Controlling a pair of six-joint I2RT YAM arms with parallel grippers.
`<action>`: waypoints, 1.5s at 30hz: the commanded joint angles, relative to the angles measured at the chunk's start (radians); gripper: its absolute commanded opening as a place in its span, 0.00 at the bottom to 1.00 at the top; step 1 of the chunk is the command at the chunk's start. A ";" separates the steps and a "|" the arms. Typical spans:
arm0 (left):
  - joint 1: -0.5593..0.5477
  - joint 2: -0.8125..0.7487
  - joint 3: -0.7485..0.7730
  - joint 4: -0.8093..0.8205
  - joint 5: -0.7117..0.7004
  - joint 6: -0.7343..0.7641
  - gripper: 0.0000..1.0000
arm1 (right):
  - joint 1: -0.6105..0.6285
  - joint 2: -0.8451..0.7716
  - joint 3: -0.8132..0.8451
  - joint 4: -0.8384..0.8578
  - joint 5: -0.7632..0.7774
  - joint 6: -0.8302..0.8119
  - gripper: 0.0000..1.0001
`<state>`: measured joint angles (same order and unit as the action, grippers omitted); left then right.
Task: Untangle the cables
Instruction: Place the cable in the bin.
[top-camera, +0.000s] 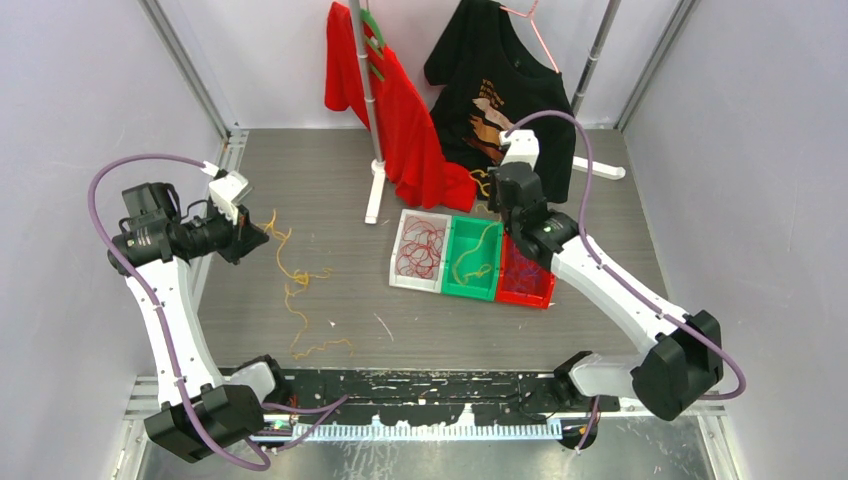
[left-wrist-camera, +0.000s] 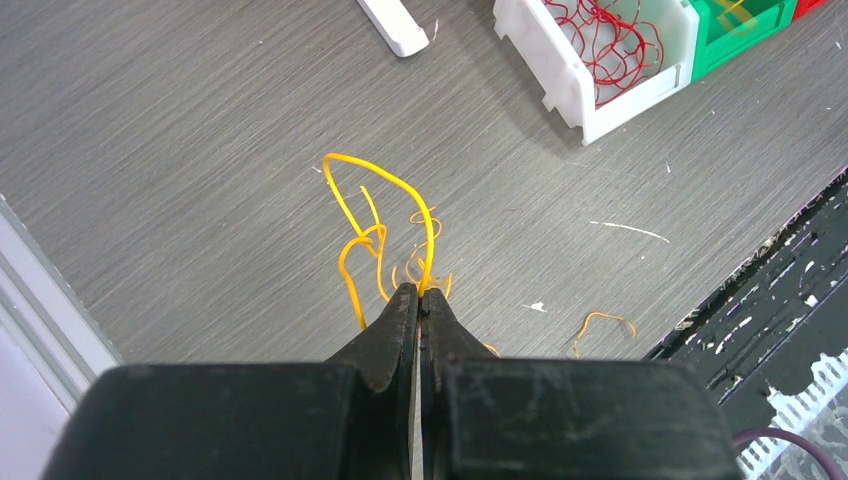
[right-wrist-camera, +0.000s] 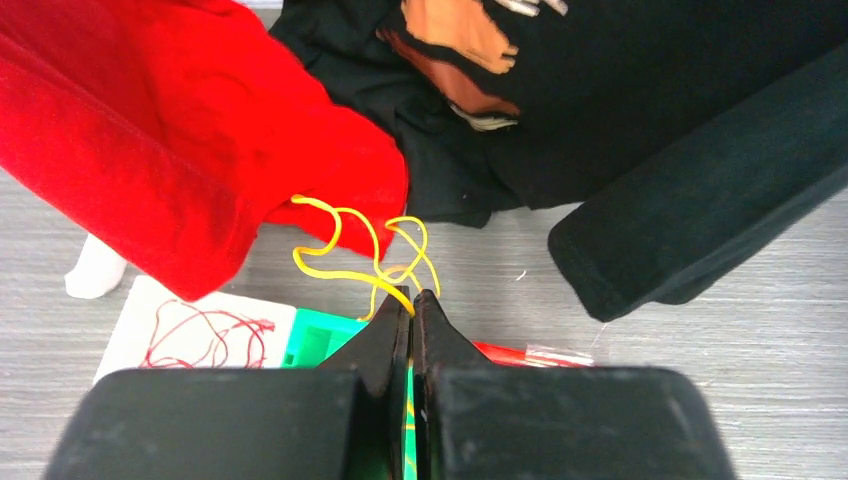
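From above, the left gripper (top-camera: 247, 232) hung over the table's (top-camera: 330, 185) left side, clamped on a long yellow cable (top-camera: 296, 280) that trailed nearward across the surface. The right gripper (top-camera: 495, 195) sat just beyond the green bin (top-camera: 472, 262), pinching a looped yellow cable (top-camera: 483, 181). In the left wrist view, the jaws met on the yellow strand, and red cables (left-wrist-camera: 610, 35) lay in the white bin (left-wrist-camera: 560, 80) at far right. In the right wrist view, the jaws were closed on the loops, near a red shirt (right-wrist-camera: 180, 140).
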<state>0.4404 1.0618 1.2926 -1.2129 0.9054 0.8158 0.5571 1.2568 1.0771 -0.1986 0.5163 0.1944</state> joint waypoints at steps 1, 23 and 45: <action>-0.002 -0.012 0.025 0.004 0.030 0.005 0.00 | 0.004 0.015 -0.064 0.111 -0.042 -0.022 0.01; -0.003 -0.001 0.033 -0.003 0.026 0.016 0.00 | 0.253 -0.358 -0.351 0.123 0.037 0.034 0.01; -0.003 0.019 0.029 -0.002 0.012 0.026 0.00 | 0.302 -0.641 -0.406 0.198 0.048 -0.016 0.01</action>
<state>0.4404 1.0779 1.2930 -1.2148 0.9047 0.8230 0.8555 0.6949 0.6270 -0.0982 0.5564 0.2131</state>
